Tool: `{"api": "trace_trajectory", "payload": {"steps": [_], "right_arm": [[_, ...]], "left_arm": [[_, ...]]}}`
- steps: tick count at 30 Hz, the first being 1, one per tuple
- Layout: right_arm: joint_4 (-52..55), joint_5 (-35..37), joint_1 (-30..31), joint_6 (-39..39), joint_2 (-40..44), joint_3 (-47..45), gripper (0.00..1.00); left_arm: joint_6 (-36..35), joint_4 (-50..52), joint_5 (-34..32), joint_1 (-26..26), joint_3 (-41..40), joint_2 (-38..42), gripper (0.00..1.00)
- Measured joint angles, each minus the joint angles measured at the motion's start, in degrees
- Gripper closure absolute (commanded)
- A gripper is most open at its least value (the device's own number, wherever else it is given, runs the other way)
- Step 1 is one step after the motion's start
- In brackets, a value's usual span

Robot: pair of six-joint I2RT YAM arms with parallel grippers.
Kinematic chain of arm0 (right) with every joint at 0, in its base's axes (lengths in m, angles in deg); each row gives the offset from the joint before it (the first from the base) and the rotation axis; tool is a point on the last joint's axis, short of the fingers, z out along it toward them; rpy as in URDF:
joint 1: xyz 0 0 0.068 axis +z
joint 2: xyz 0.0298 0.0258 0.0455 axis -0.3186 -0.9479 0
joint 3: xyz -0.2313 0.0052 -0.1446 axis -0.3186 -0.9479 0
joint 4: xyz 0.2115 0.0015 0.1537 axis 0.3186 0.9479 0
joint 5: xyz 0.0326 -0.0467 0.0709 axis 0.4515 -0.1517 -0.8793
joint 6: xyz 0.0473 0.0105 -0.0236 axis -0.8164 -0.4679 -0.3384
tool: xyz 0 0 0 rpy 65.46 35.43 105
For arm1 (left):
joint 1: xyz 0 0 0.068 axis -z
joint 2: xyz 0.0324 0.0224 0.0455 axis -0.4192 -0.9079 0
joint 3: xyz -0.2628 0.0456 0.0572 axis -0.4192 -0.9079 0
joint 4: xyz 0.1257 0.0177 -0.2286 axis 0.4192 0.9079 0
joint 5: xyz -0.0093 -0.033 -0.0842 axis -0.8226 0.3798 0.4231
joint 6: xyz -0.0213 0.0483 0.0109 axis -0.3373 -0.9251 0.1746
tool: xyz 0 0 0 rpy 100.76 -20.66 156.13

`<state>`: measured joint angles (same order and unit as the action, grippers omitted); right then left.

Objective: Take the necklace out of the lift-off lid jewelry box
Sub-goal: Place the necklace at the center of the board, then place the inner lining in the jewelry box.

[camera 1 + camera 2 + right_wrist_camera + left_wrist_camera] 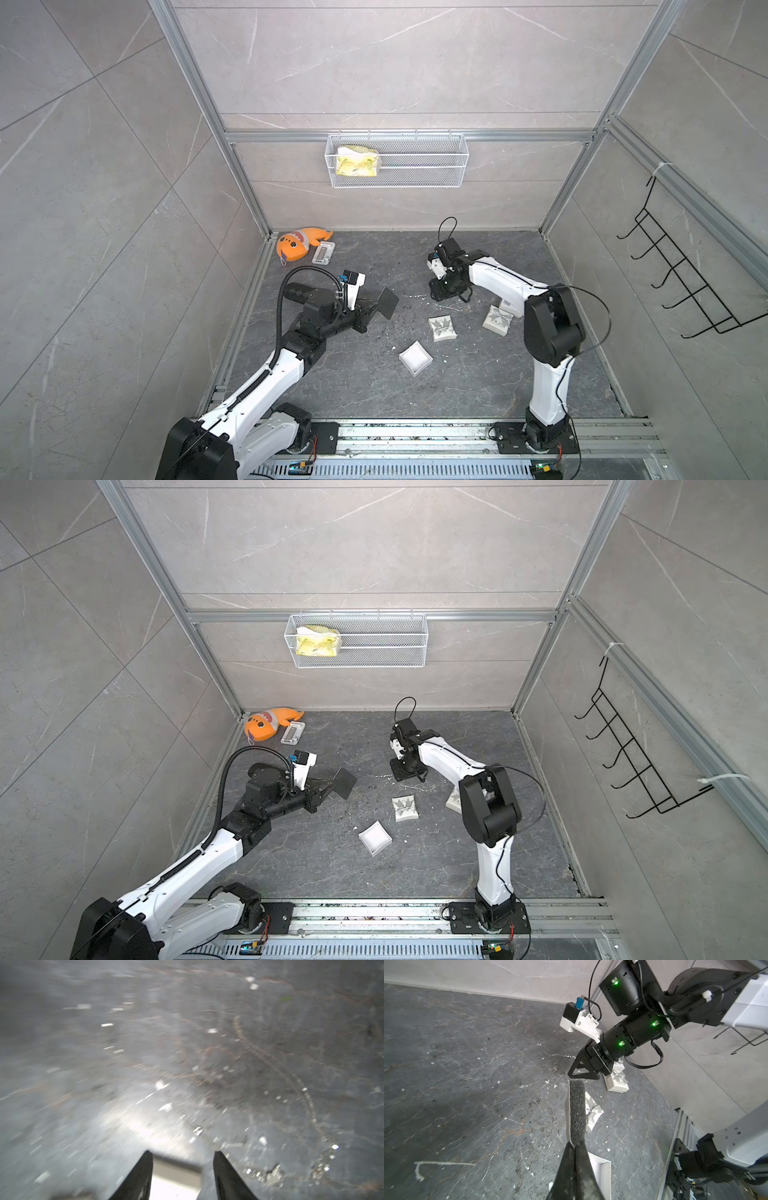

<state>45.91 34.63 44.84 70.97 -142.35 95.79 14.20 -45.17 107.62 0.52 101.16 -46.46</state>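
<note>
Top views: bright, even, sharp; wide-angle stretch toward 3 and 9 o'clock.
Left wrist: sharp, soft shadows.
Right wrist: motion-blurred; white glare on dark grey marbled tabletop [145,1124].

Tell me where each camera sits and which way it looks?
Both top views: high above the arms' bases, looking down on the whole tabletop; left arm, right arm and white box show.
Left wrist: on the left arm, looking along the left fingers, shut on a black foam pad, toward the right arm.
Right wrist: on the right arm, looking down past the open right fingers at the necklace on the tabletop; blurred.
Shared: left wrist and top views both show the black foam pad and white box.
</note>
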Motion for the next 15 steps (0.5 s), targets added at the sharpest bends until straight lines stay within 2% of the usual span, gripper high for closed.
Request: {"api": "trace_trajectory", "payload": {"steps": [6, 10, 15], "right_arm": [[-8.2, -23.5, -0.1, 4.3, 17.2, -12.5, 0.36], [-12.3, -33.2, -0.1, 5.1, 24.7, -17.9, 0.33], [-15.9, -39.9, -0.1, 5.1, 29.7, -19.8, 0.33]], "left_arm": [[0.1, -1.9, 8.8, 0.0, 4.1, -3.3, 1.0], [0.2, -3.1, 14.0, 0.0, 5.8, -4.8, 1.0], [1.0, -5.9, 19.8, 0.0, 6.2, -5.4, 1.0]]}}
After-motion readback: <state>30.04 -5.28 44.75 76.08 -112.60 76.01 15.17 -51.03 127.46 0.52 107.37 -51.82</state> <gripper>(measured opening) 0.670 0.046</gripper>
